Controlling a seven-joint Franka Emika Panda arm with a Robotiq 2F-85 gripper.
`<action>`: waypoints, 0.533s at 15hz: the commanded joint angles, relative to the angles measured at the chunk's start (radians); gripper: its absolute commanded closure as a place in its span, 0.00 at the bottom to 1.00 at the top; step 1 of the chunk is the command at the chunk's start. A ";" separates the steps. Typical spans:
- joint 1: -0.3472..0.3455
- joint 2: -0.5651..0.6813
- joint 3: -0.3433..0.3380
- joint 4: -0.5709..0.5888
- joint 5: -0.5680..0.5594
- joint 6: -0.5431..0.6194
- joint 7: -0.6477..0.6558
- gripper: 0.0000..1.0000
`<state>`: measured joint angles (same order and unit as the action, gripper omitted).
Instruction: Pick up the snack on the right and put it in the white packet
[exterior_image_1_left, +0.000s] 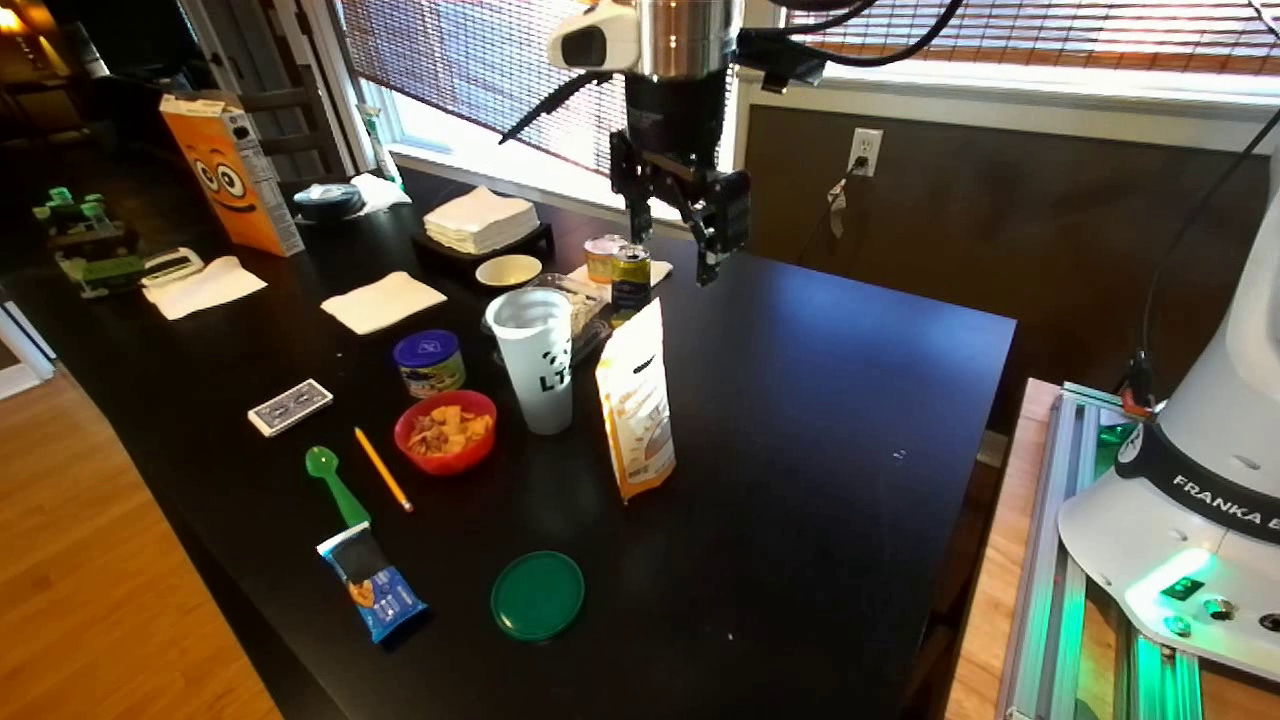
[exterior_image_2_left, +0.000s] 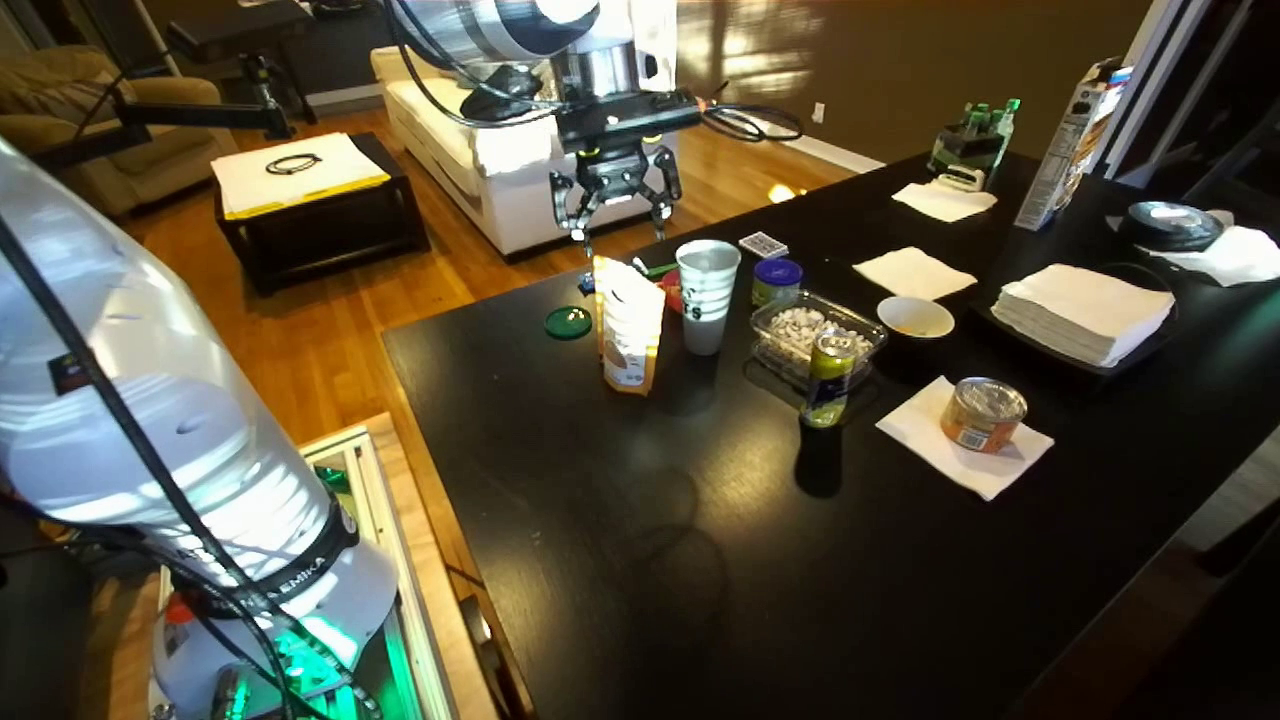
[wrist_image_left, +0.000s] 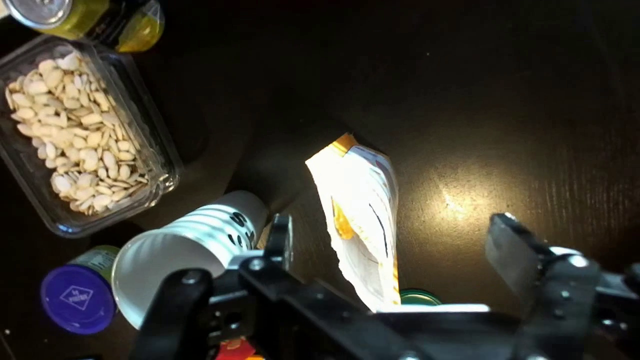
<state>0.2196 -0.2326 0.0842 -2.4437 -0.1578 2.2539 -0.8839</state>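
Observation:
The white packet (exterior_image_1_left: 640, 410), with an orange and tan printed face, stands upright on the black table beside the white cup (exterior_image_1_left: 540, 370). It also shows in an exterior view (exterior_image_2_left: 630, 330), and the wrist view looks down into its open mouth (wrist_image_left: 367, 187). A small golden piece, seemingly the snack (wrist_image_left: 343, 223), shows inside that mouth; its full shape is hidden. I see no such loose piece on the table. My gripper (exterior_image_1_left: 674, 255) is open and empty, above the table and the packet. In the wrist view its fingers (wrist_image_left: 392, 230) are wide apart, with the packet seen between them, lower down.
Near the packet are a red bowl (exterior_image_1_left: 465, 463) of snack mix, a green lid (exterior_image_1_left: 538, 596), a can (exterior_image_2_left: 830, 380), a clear seed tray (exterior_image_2_left: 790, 365) and a blue-lidded tub (exterior_image_1_left: 430, 362). A blue bar (exterior_image_1_left: 385, 595), pencil (exterior_image_1_left: 383, 470) and green spoon (exterior_image_1_left: 337, 487) lie farther off.

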 joint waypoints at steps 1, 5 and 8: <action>-0.015 -0.056 0.011 0.034 0.057 -0.138 0.142 0.00; -0.016 -0.112 -0.002 0.065 0.122 -0.289 0.285 0.00; -0.018 -0.156 -0.021 0.080 0.184 -0.389 0.378 0.00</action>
<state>0.2107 -0.3381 0.0747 -2.3783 -0.0387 1.9572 -0.5871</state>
